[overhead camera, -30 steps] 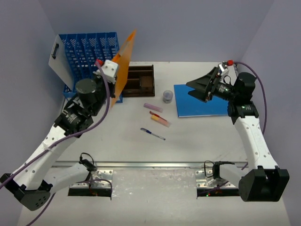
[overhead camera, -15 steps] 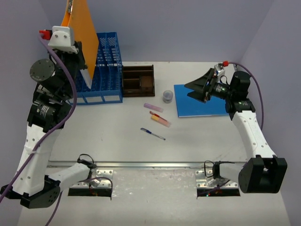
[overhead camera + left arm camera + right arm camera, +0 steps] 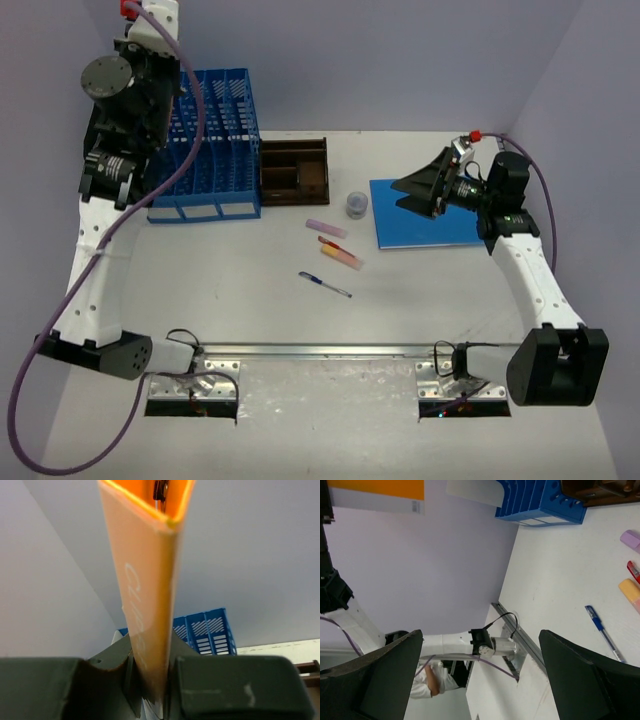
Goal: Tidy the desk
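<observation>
– What is the left gripper (image 3: 152, 680) holding?
– It is pinching an orange folder (image 3: 145, 580), high beside the rack (image 3: 210, 150).
– And the right gripper (image 3: 481, 645)?
– Gaping wide, gripping nothing, hovering over the desk (image 3: 250, 290), which is carrying rack and tray (image 3: 295, 172).

The left arm (image 3: 90, 270) and right arm (image 3: 537, 285) have white link shells, black cylindrical joint housings, purple cables (image 3: 12, 410) and a red cap (image 3: 475, 135) at each wrist. The left gripper (image 3: 152, 690) has scuffed dark-grey fingers (image 3: 240, 690); the right gripper (image 3: 480, 675), broad black ones
</observation>
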Motion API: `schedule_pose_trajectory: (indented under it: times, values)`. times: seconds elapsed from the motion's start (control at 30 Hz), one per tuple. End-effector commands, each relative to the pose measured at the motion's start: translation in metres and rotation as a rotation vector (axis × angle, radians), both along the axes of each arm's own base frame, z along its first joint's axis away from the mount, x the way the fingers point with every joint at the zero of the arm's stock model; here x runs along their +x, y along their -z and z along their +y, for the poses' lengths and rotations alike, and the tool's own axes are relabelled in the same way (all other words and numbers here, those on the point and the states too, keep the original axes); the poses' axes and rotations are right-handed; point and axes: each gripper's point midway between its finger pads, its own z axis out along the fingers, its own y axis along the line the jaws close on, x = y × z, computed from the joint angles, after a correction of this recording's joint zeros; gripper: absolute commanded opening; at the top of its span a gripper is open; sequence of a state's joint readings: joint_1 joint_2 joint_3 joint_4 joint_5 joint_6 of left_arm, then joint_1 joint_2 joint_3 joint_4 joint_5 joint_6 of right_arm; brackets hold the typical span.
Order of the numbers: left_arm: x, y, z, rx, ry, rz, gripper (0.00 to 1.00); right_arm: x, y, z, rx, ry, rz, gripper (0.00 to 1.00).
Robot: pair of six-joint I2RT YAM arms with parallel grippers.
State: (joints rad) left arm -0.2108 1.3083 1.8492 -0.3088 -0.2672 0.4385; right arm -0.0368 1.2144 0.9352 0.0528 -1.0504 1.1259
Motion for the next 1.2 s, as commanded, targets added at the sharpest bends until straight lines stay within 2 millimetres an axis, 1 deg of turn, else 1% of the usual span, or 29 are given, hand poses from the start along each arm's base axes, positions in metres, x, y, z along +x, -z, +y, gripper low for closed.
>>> schedule_pose_trajectory:
  times: [0.0,0.13,0.17,0.23,0.27,0.3,0.33,0.37,0.4,0.43,0.47,0.5,0.53,0.57,0.6,0.63,0.67,0.7,0.77,0.8,0.83,0.9,0.93,0.97,1.0,1.03,1.1,1.17]
  values:
    - [0.008,-0.038,0.019,-0.016,-0.08,-0.086,0.0,-0.002,-0.005,0.0,0.002,-0.028,-0.063,0.99]
    - [0.018,-0.045,0.029,0.0,-0.121,-0.099,0.0,-0.003,-0.002,0.0,0.005,-0.03,-0.056,0.99]
    - [0.021,-0.048,0.028,0.004,-0.107,-0.117,0.0,-0.003,-0.002,0.001,0.006,-0.032,-0.055,0.99]
    - [0.025,-0.046,0.037,0.01,-0.112,-0.128,0.0,-0.001,-0.002,0.0,0.007,-0.028,-0.054,0.99]
    - [0.026,-0.052,0.036,0.001,-0.081,-0.161,0.0,0.0,-0.002,0.0,0.012,-0.027,-0.048,0.99]
    - [0.032,-0.047,0.039,-0.001,-0.071,-0.158,0.0,0.001,-0.001,0.001,0.016,-0.028,-0.041,0.99]
    - [0.036,-0.045,0.052,-0.005,-0.086,-0.157,0.0,0.001,0.0,0.001,0.019,-0.028,-0.035,0.99]
    - [0.04,-0.046,0.05,-0.017,-0.046,-0.173,0.0,0.001,0.0,0.001,0.025,-0.028,-0.026,0.99]
    - [0.045,-0.043,0.059,-0.016,-0.051,-0.176,0.0,0.002,0.001,0.001,0.028,-0.03,-0.022,0.99]
    - [0.045,-0.047,0.074,-0.014,-0.077,-0.204,0.0,0.001,0.002,0.001,0.03,-0.035,-0.021,0.99]
    - [0.05,-0.042,0.075,-0.014,-0.055,-0.196,0.0,0.001,0.002,0.002,0.03,-0.038,-0.021,0.99]
    - [0.053,-0.039,0.086,-0.016,-0.07,-0.195,0.0,0.001,0.003,0.001,0.029,-0.036,-0.021,0.99]
    - [0.055,-0.039,0.092,-0.022,-0.071,-0.205,0.0,0.0,0.003,0.002,0.029,-0.041,-0.022,0.99]
    - [0.061,-0.034,0.088,-0.03,-0.023,-0.193,0.0,0.0,0.004,0.001,0.029,-0.04,-0.022,0.99]
    - [0.062,-0.031,0.096,-0.033,-0.031,-0.189,0.0,0.0,0.004,0.002,0.028,-0.043,-0.025,0.99]
    - [0.063,-0.037,0.092,-0.035,0.012,-0.219,0.0,0.0,0.006,0.002,0.029,-0.043,-0.023,0.99]
    - [0.067,-0.031,0.095,-0.041,0.021,-0.211,0.0,0.001,0.007,0.001,0.03,-0.041,-0.021,0.99]
    - [0.066,-0.031,0.099,-0.045,0.017,-0.219,0.0,0.001,0.008,0.002,0.031,-0.042,-0.015,0.99]
    - [0.067,-0.027,0.096,-0.046,0.06,-0.233,0.0,0.001,0.01,0.002,0.035,-0.051,-0.005,0.99]
    - [0.063,-0.033,0.099,-0.038,0.067,-0.265,0.0,0.001,0.01,0.002,0.036,-0.052,-0.005,0.99]
    - [0.066,-0.024,0.095,-0.044,0.105,-0.255,0.0,0.001,0.012,0.002,0.036,-0.052,-0.001,0.99]
    - [0.063,-0.025,0.094,-0.044,0.123,-0.274,0.0,0.0,0.014,0.003,0.036,-0.055,-0.001,0.99]
    - [0.066,-0.021,0.091,-0.045,0.149,-0.266,0.0,0.0,0.013,0.002,0.037,-0.053,0.0,0.99]
    - [0.067,-0.018,0.091,-0.048,0.154,-0.264,0.0,0.0,0.015,0.003,0.039,-0.058,0.006,0.99]
    - [0.066,-0.02,0.092,-0.043,0.155,-0.286,0.0,0.001,0.015,0.002,0.041,-0.057,0.008,0.99]
    - [0.07,-0.011,0.093,-0.051,0.161,-0.274,0.0,0.0,0.015,0.002,0.042,-0.059,0.01,0.99]
    - [0.072,-0.006,0.098,-0.053,0.145,-0.286,0.0,0.0,0.014,0.003,0.043,-0.065,0.008,0.99]
    - [0.07,-0.007,0.101,-0.047,0.133,-0.309,0.0,-0.001,0.014,0.003,0.044,-0.069,0.008,0.99]
